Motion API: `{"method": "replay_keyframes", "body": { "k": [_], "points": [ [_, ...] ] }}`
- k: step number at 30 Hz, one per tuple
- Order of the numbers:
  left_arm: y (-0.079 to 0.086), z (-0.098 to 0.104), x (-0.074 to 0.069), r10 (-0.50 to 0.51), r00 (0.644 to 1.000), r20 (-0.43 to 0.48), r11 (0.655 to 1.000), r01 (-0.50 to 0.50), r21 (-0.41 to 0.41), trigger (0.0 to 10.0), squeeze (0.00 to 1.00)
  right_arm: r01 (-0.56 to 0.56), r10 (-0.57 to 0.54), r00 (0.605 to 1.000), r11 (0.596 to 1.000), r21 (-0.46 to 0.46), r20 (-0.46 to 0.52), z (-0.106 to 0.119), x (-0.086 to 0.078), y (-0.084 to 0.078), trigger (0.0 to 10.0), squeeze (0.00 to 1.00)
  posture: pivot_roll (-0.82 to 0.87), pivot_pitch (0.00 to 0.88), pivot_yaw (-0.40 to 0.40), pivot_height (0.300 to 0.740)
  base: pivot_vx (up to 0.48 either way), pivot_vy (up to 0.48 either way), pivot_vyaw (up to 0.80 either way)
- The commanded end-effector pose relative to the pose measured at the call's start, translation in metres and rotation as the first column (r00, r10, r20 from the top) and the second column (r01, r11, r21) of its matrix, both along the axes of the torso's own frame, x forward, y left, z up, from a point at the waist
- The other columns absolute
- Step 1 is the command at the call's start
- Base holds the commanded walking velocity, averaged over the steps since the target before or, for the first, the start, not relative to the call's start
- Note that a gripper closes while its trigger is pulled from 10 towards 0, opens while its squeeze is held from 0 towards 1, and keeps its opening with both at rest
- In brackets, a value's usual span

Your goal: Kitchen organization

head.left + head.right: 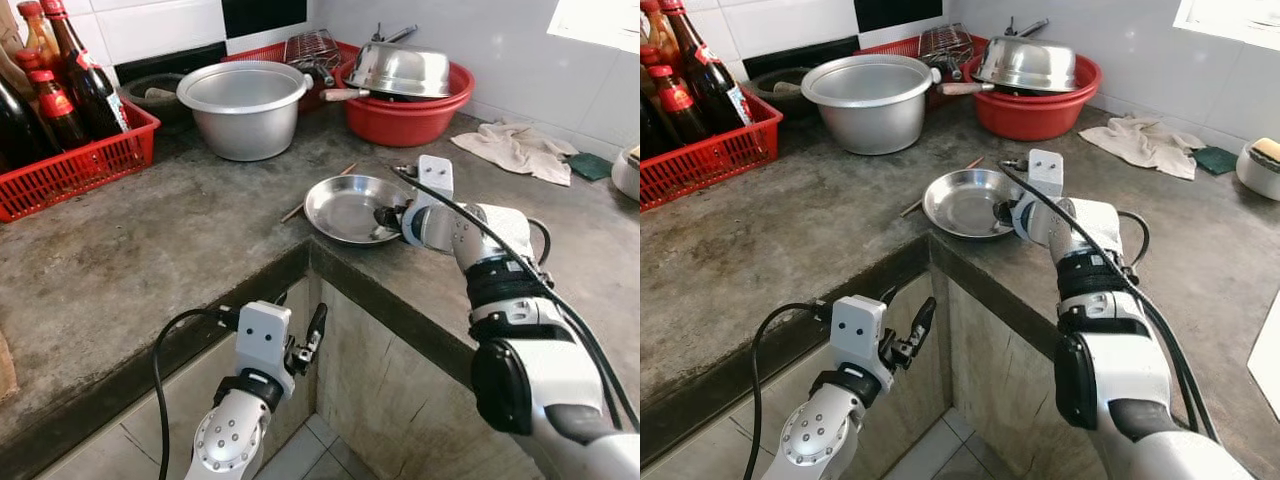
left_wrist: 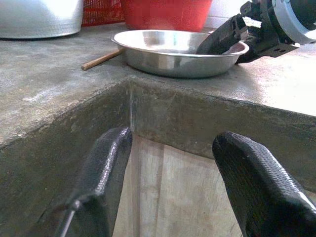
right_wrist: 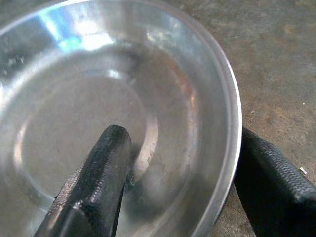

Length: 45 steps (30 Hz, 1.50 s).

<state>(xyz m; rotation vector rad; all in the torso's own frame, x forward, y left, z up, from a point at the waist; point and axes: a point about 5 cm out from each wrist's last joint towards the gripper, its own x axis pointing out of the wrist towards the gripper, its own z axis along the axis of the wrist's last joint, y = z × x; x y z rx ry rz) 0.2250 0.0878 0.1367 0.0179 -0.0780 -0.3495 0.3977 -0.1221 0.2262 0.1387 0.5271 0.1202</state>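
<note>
A shallow steel plate (image 1: 345,205) lies on the concrete counter (image 1: 150,250) near its inner corner. My right gripper (image 1: 393,215) reaches over the plate's near rim. It is open, with one finger (image 3: 98,173) resting inside the plate and the other finger (image 3: 271,187) outside against the rim. My left gripper (image 1: 310,340) hangs below the counter's edge in front of the cabinet face, open and holding nothing; its fingers (image 2: 103,173) frame the counter corner in the left wrist view.
A wooden stick (image 1: 293,213) lies under the plate's left side. Behind stand an aluminium pot (image 1: 243,105), a red basin (image 1: 405,120) holding a steel bowl (image 1: 400,68), and a red crate (image 1: 70,165) of bottles. A cloth (image 1: 515,148) lies at right.
</note>
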Motion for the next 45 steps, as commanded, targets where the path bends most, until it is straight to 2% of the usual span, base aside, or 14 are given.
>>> {"method": "replay_keyframes", "body": {
  "k": [1,2,16,20,24,28,32,37,38,40,41,43,44,45],
  "points": [
    [-0.001,0.005,0.0,0.004,1.0,0.016,1.0,-0.004,-0.006,10.0,0.0,-0.028,0.027,0.995,1.0,-0.009,-0.093,-0.015,-0.004,0.005,10.0,0.0,0.11,0.093,-0.068,0.74,0.0,0.0,0.0],
    [-0.001,0.005,-0.001,0.004,1.0,0.016,1.0,-0.004,-0.006,10.0,0.0,-0.028,0.027,0.995,1.0,-0.011,-0.095,-0.016,-0.004,0.005,0.0,0.0,0.11,0.093,-0.068,0.74,0.0,0.0,0.0],
    [0.0,0.005,0.0,0.02,1.0,0.019,1.0,-0.02,-0.005,10.0,0.0,0.056,-0.053,0.991,0.998,0.015,-0.122,-0.024,-0.004,-0.005,0.0,0.0,0.11,0.091,-0.078,0.74,0.0,0.0,0.0],
    [0.0,0.004,0.0,0.023,1.0,0.019,1.0,-0.023,-0.006,10.0,0.0,0.08,-0.073,0.989,0.995,0.056,-0.128,-0.025,-0.005,-0.007,0.0,0.0,0.11,0.086,-0.078,0.74,0.0,0.0,0.0],
    [0.0,0.005,0.001,0.024,0.999,0.021,1.0,-0.024,-0.004,10.0,0.0,0.124,-0.104,0.988,0.975,0.183,-0.115,-0.022,-0.004,-0.005,0.0,0.0,0.11,0.079,-0.078,0.74,0.0,0.0,0.0],
    [0.001,0.006,0.003,0.027,0.999,0.026,1.0,-0.027,-0.004,10.0,0.0,0.203,-0.218,0.976,0.924,0.323,0.008,-0.012,-0.004,-0.012,0.0,0.0,0.12,0.068,-0.072,0.74,0.0,0.0,0.0],
    [0.002,0.005,0.003,0.027,0.999,0.026,1.0,-0.027,-0.001,10.0,0.0,0.216,-0.273,0.957,0.898,0.383,0.101,-0.002,-0.007,-0.019,0.0,0.0,0.11,0.062,-0.067,0.74,0.0,0.0,0.0],
    [0.002,0.007,0.006,0.02,0.999,0.033,1.0,-0.02,0.001,10.0,0.0,0.226,-0.37,0.898,0.852,0.473,0.239,0.012,-0.023,-0.03,0.0,0.0,0.11,0.057,-0.055,0.74,0.0,0.0,0.0],
    [0.002,0.007,0.006,0.02,0.999,0.033,1.0,-0.02,0.001,10.0,0.0,0.226,-0.37,0.898,0.852,0.473,0.239,0.012,-0.023,-0.03,0.0,0.0,0.11,0.057,-0.055,0.74,0.0,0.0,0.0],
    [0.003,0.007,0.008,0.021,0.999,0.035,1.0,-0.021,0.002,10.0,0.0,0.212,-0.414,0.832,0.852,0.478,0.369,0.022,-0.035,-0.035,0.0,0.0,0.1,0.056,-0.051,0.74,0.0,0.0,0.0],
    [0.003,0.007,0.008,0.021,0.999,0.035,1.0,-0.021,0.002,10.0,0.0,0.212,-0.414,0.832,0.852,0.478,0.369,0.022,-0.035,-0.035,0.0,0.0,0.1,0.056,-0.051,0.74,0.0,0.0,0.0],
    [0.003,0.009,0.008,0.023,0.999,0.042,1.0,-0.023,0.0,10.0,0.0,0.215,-0.394,0.778,0.899,0.382,0.489,0.028,-0.053,-0.037,0.0,0.0,0.1,0.058,-0.045,0.74,0.0,0.0,0.0],
    [0.003,0.009,0.008,0.023,0.999,0.042,1.0,-0.023,0.0,10.0,0.0,0.215,-0.394,0.778,0.899,0.382,0.489,0.028,-0.053,-0.037,0.0,0.0,0.1,0.058,-0.045,0.74,0.0,0.0,0.0],
    [0.003,0.012,0.008,0.023,0.998,0.055,1.0,-0.022,-0.011,10.0,0.0,0.215,-0.363,0.737,0.926,0.311,0.571,0.034,-0.063,-0.038,0.0,0.0,0.1,0.06,-0.044,0.74,0.0,0.0,0.0]
  ]
}}
